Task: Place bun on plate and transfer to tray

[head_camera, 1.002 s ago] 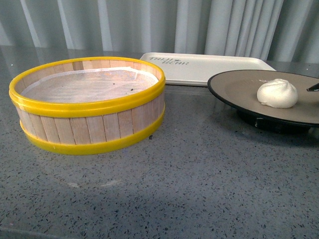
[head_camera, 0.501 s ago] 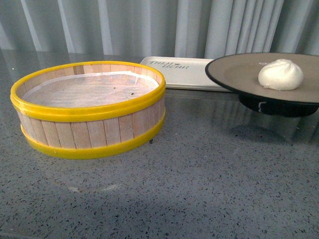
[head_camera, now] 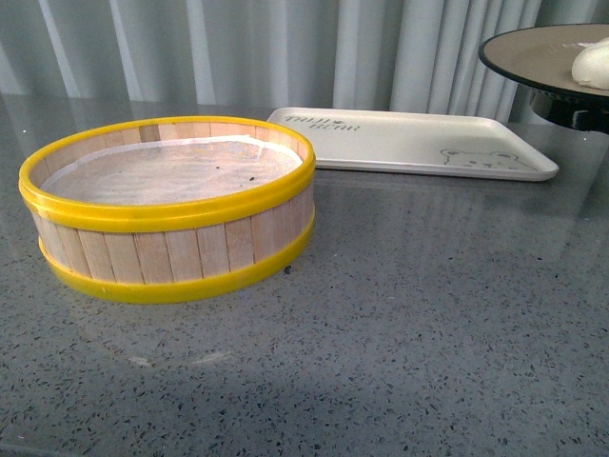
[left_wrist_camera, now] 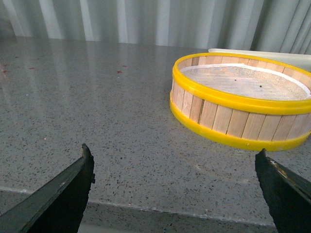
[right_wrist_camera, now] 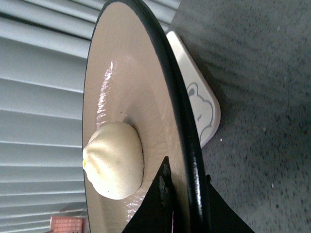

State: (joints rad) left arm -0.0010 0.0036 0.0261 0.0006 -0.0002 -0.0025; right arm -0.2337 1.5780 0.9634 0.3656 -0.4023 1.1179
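Only at right wrist: right gripper [right_wrist_camera: 187, 171] clamped on black-rimmed grey-brown round plate [right_wrist_camera: 121, 73] bearing white pleated bun [right_wrist_camera: 114, 162]; left gripper [left_wrist_camera: 174, 148] spread apart.

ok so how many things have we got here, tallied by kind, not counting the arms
bun: 1
plate: 1
tray: 1
steamer basket: 1
total: 4
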